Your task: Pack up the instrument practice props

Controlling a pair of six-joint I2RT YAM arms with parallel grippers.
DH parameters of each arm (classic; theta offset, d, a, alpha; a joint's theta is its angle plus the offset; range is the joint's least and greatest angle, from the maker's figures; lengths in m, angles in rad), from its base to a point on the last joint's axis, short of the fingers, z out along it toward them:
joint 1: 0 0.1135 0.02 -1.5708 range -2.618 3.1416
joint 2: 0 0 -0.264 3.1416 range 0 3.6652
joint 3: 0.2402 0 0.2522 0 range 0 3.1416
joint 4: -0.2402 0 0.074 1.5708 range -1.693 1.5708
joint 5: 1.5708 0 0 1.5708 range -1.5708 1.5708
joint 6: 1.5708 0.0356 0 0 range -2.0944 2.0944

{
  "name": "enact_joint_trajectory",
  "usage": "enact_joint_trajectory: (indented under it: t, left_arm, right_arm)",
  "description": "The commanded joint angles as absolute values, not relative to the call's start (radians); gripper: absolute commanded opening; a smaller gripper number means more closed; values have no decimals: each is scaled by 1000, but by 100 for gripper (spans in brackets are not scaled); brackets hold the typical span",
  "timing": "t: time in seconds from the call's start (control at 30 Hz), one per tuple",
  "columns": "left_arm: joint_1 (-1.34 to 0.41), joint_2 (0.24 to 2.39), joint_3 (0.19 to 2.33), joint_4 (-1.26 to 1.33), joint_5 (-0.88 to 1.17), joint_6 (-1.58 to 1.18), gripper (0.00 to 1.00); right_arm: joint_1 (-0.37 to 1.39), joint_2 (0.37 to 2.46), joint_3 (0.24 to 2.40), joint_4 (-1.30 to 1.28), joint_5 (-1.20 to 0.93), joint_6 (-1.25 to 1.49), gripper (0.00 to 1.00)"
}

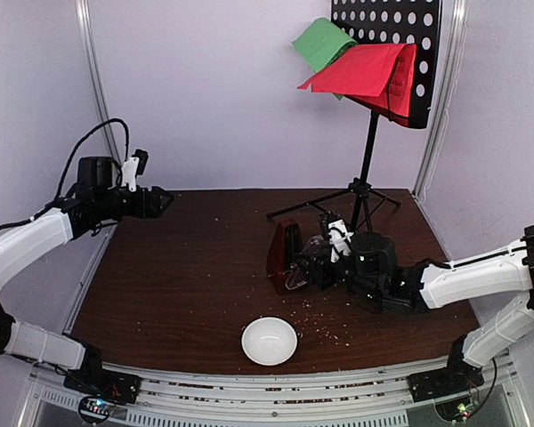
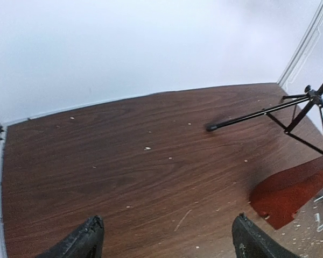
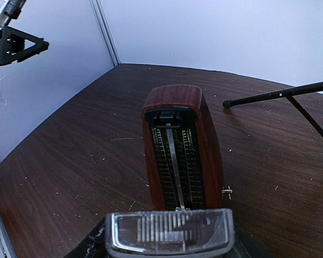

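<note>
Closest to the right wrist lens is the clear cover (image 3: 169, 234), lying crosswise at 6 o'clock in that view. The right claw (image 1: 311, 264) grips it at a middling width, though its fingers are almost wholly hidden beneath it. Just beyond the cover stands the metronome (image 3: 177, 145), upright, its bare face with scale and pendulum turned to the lens (the overhead view cannot give this: there it is only a dark red-brown wedge). Whether cover and metronome touch I cannot tell.

From overhead, the metronome (image 1: 285, 253) sits near the middle of the table (image 1: 178, 294), with the white bowl (image 1: 269, 341) at 6 o'clock of it and well apart. The stand (image 1: 368, 151) plants its tripod feet at 1 o'clock of the metronome. Only this view shows its perforated desk high up, carrying the red sheet (image 1: 360, 71), with the green sheet (image 1: 320, 40) behind, at 11 o'clock of the red one. Both wrist views catch just some of the stand's lower part.

The left claw (image 1: 163, 203) hovers at 10 o'clock of the metronome, near the table's left edge, well apart from every prop. Its own camera shows the fingers (image 2: 86, 242) spread wide over bare wood – pale crumbs (image 2: 147, 148) scattered about, and the metronome's side at 4 o'clock.
</note>
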State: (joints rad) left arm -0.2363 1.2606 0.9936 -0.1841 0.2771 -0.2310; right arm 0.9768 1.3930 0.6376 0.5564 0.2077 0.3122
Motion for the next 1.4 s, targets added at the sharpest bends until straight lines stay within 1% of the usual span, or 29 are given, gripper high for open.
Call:
enact_joint_trajectory:
  t: [0.0,0.13,0.2,0.43,0.6,0.83,1.37]
  left_arm:
    - [-244,1180,959,-230,56,-51,85]
    - [-244,1079,896,-173,12,-28,89]
    - [-244,1065,883,-165,1,-27,90]
    - [-244,1112,902,-189,-34,-24,89]
    - [-244,1109,894,-186,-44,-24,90]
    - [-244,1110,893,-183,-54,-22,89]
    - [-244,1091,880,-172,-95,-21,89]
  right_arm:
    - [981,1457,700,630,269,274,51]
    - [981,1506,724,653,294,222,51]
    - [982,1527,727,677,312,205,51]
    - [982,1579,735,733,351,143,51]
    - [981,1580,682,841,376,135,51]
    - [981,1597,677,856,348,167,51]
    - [981,1660,663,902,363,182,51]
